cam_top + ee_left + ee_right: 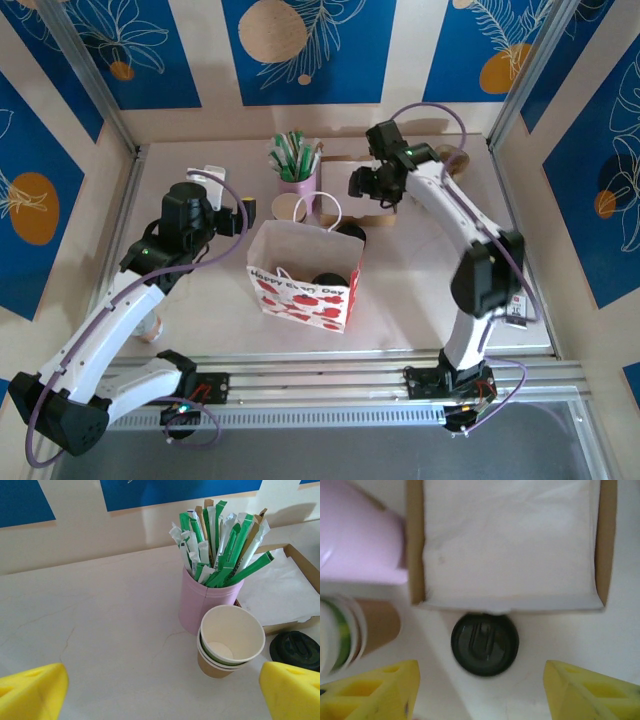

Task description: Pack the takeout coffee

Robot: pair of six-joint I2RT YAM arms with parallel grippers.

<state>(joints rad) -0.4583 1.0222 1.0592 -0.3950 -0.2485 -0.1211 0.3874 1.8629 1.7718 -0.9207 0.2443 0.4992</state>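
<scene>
Down in the bag (300, 296), toward its right side, a round black disc faces up. I take it for the lid of the coffee (325, 283), standing upright with its long axis vertical, though the bag's walls hide the green cup and I cannot be sure. Even if so, the packing is not yet done. From the right gripper (485, 690) the coffee lies toward the arms' bases and a little left, past the bag's back wall. From the left gripper (162, 690) it lies to the right and nearer the bases. The right arm is clearly closer. The right gripper has its jaws wide and nothing between them, straddling from above a loose lid (485, 643) that lies flat on the table (420, 290) just in front of the tray (415, 545) of napkins, between tray and bag. The left gripper is also spread wide and empty, facing the pink holder (200, 605) of sticks and the cup stack (232, 642) just beside it. Any reach into the bag would have to come from straight above, since the tall walls and the two looped handles bar a sideways approach. The loose lid is also easily mistaken for the lidded cup.
</scene>
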